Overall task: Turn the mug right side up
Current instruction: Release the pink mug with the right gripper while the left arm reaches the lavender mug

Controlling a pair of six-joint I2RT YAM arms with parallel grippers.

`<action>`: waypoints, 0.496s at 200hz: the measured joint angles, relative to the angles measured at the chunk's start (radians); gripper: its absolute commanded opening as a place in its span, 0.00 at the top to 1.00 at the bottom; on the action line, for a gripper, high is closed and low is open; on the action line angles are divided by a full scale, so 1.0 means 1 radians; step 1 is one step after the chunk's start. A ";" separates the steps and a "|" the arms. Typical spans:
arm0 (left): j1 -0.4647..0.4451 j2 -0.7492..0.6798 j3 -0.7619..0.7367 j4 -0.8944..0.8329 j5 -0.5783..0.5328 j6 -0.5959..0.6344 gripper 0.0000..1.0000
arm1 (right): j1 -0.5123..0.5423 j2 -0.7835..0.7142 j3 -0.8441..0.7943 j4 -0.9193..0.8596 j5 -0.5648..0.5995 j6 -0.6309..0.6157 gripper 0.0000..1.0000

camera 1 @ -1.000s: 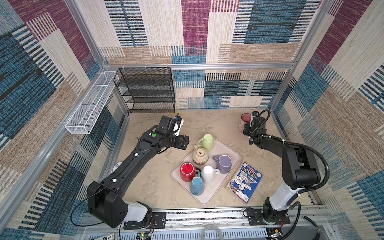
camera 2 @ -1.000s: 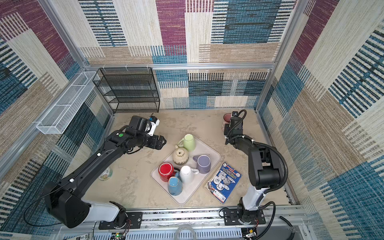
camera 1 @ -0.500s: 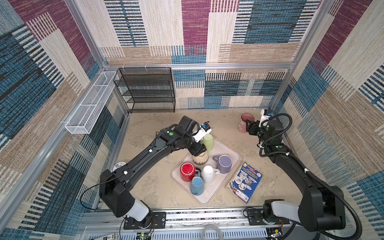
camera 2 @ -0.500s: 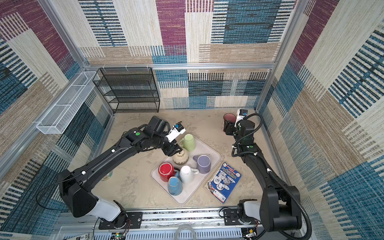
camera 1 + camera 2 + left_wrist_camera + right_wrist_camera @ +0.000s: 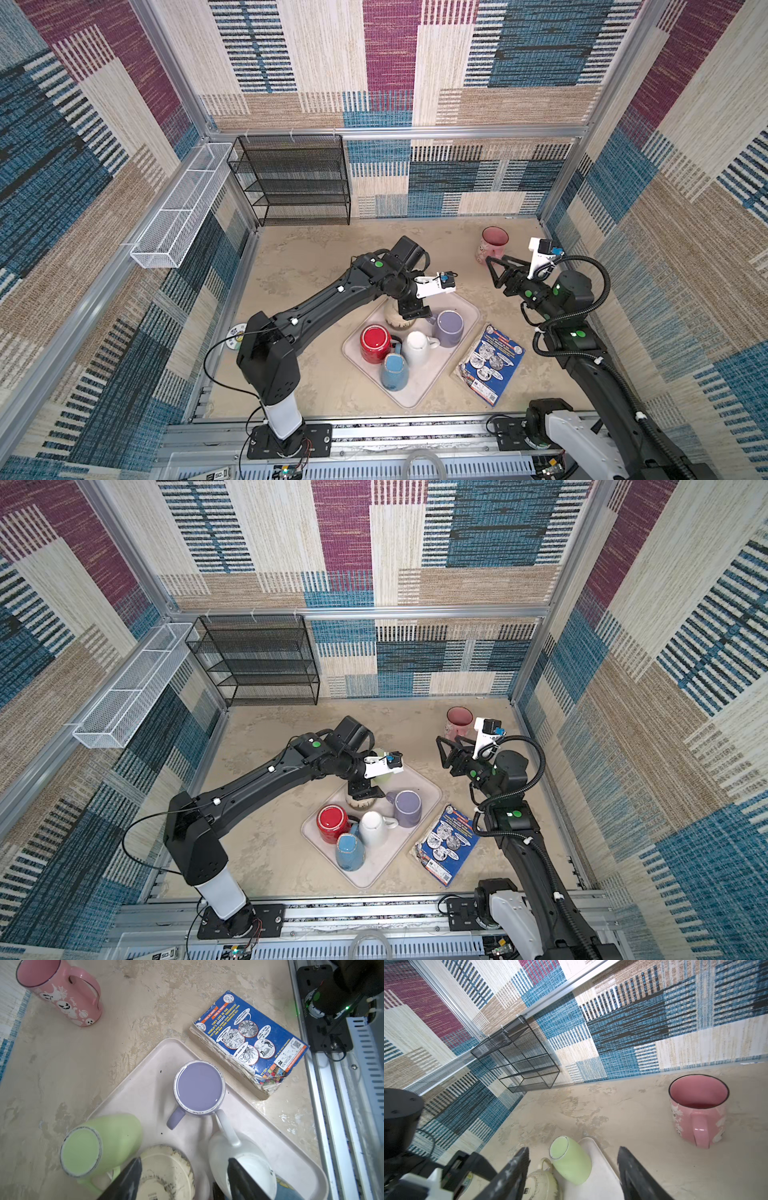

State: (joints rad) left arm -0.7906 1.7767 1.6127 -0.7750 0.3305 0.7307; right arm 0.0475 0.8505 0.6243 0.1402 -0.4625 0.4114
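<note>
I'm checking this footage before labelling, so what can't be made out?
- Green mug: nearly hidden by the left arm in both top views.
- Beige mug: cut by left wrist view's edge; left gripper contact unclear.
- Blue mug: only a corner shows, left wrist view.
- Round thing by left arm's base, top views: too small.

A second ago the left pincer point(image 5: 411, 313) hung off the tray point(image 5: 419, 395), with the green mug point(image 5: 99, 1145) ahead of it. It has since swung over the tray and now hovers just above the upturned cream mug point(image 5: 166, 1165). The right pincer point(image 5: 490, 272), earlier pressed up against the pink mug point(image 5: 493, 245), has drawn back, leaving the mug apart ahead of its fingertips. Its arm has unfolded from a tight bend.
</note>
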 measured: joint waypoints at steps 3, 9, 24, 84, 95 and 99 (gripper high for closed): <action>-0.002 0.011 0.008 0.000 0.002 0.012 0.30 | 0.000 -0.004 -0.003 -0.004 -0.004 0.003 0.30; -0.005 0.029 0.023 0.000 0.009 0.030 0.30 | 0.000 -0.009 -0.008 -0.010 -0.011 0.006 0.31; -0.012 0.079 0.071 -0.015 0.019 0.068 0.30 | 0.000 -0.017 -0.018 -0.028 -0.027 0.010 0.31; -0.027 0.229 0.203 -0.084 0.038 0.189 0.32 | -0.001 -0.030 -0.047 -0.044 -0.042 0.032 0.31; -0.030 0.240 0.204 -0.089 0.038 0.208 0.34 | -0.001 -0.032 -0.055 -0.044 -0.034 0.032 0.31; -0.030 0.243 0.203 -0.090 0.037 0.213 0.35 | -0.001 -0.031 -0.058 -0.044 -0.027 0.032 0.31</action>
State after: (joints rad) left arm -0.8204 2.0197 1.8160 -0.8650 0.3679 0.9440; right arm 0.0463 0.8192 0.5663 0.0959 -0.4900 0.4435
